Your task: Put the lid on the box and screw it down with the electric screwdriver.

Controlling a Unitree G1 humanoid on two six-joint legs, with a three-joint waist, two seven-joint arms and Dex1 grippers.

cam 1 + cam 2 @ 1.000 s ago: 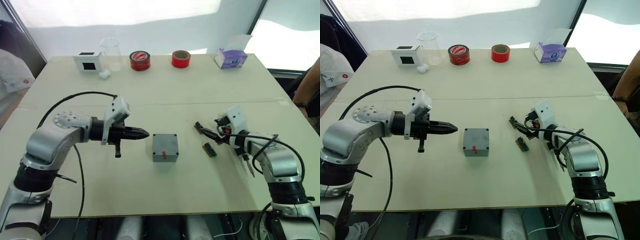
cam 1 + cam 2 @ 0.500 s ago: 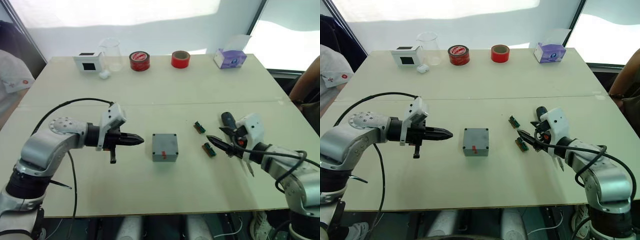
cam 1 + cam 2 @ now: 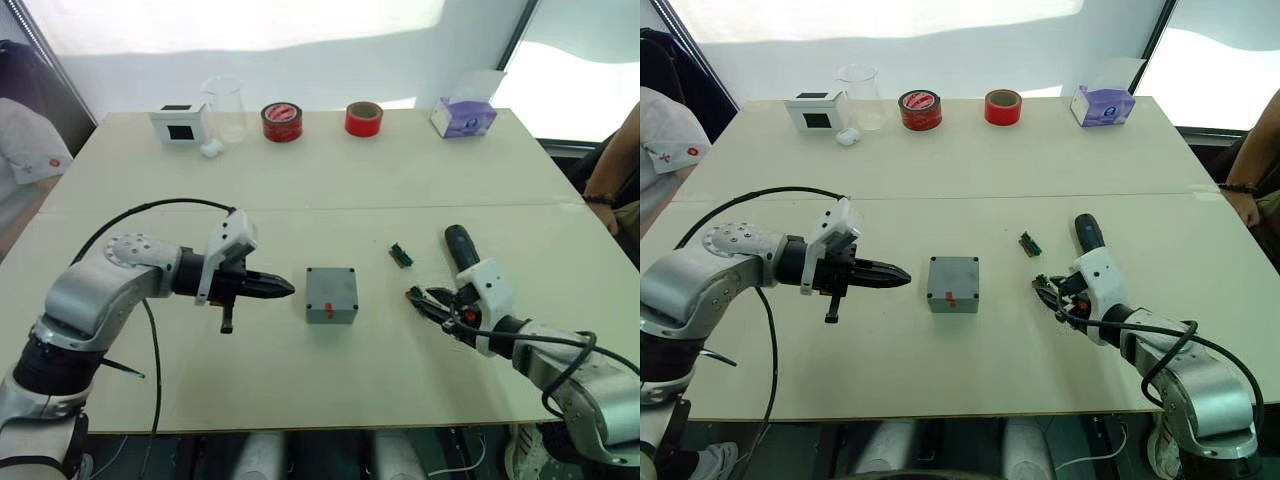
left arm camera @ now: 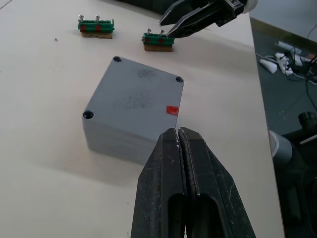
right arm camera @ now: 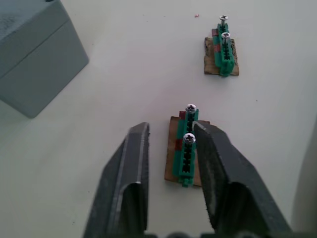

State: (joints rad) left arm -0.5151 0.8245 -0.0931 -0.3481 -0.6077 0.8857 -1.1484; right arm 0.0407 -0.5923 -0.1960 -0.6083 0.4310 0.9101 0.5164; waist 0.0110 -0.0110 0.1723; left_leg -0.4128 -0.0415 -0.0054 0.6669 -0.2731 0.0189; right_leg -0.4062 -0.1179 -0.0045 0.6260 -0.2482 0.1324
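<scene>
I see the box [image 3: 331, 294] sitting mid-counter [image 3: 300, 180] with its grey lid [image 4: 140, 94] already on top, red mark on the side facing me. My left tool [image 3: 284, 288] hovers just left of the box, fingers [image 4: 171, 163] pressed together, holding nothing, tip pointing at the box wall. My right tool [image 5: 171, 144] is down at the counter right of the box, fingers parted narrowly around the near green block [image 5: 185, 153], which stands between them; can't tell if they touch it. The far green block [image 3: 401, 254] lies apart, further back. The electric screwdriver [image 3: 461, 247] lies flat on the counter just behind my right wrist, untouched. Tape rolls [image 3: 282, 121], a beaker [image 3: 226, 108], a white cube [image 3: 180, 122] and a tissue box [image 3: 463, 116] line the far edge
</scene>
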